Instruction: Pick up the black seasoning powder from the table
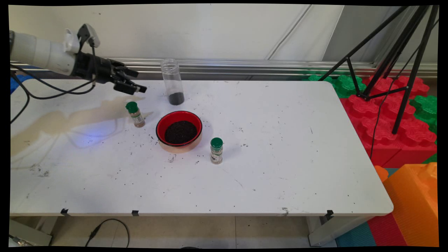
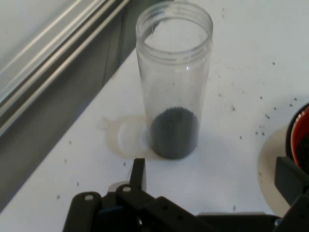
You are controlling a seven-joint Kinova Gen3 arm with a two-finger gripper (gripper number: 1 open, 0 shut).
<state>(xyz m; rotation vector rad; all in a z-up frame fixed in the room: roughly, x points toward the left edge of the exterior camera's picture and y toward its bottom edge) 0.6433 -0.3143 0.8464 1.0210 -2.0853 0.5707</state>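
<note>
Main view: your gripper (image 1: 136,81) hangs above the table's (image 1: 280,168) far left, fingers spread wide and holding nothing.

You have one clear jar (image 1: 172,82), one red bowl (image 1: 179,131) and two green-capped spice bottles on the table. The jar stands upright near the far edge, its long axis vertical, mouth open to the top, a shallow layer of dark grains at its bottom; it is just right of the gripper, apart from it. In the hand view the jar (image 2: 174,82) rises straight ahead between the two fingers (image 2: 138,173). The bowl, filled with dark grains, sits in front of the jar. One spice bottle (image 1: 134,114) stands upright below the gripper, left of the bowl; the other spice bottle (image 1: 216,150) stands right of the bowl, nearer you. Dark specks are scattered around the bowl.
</note>
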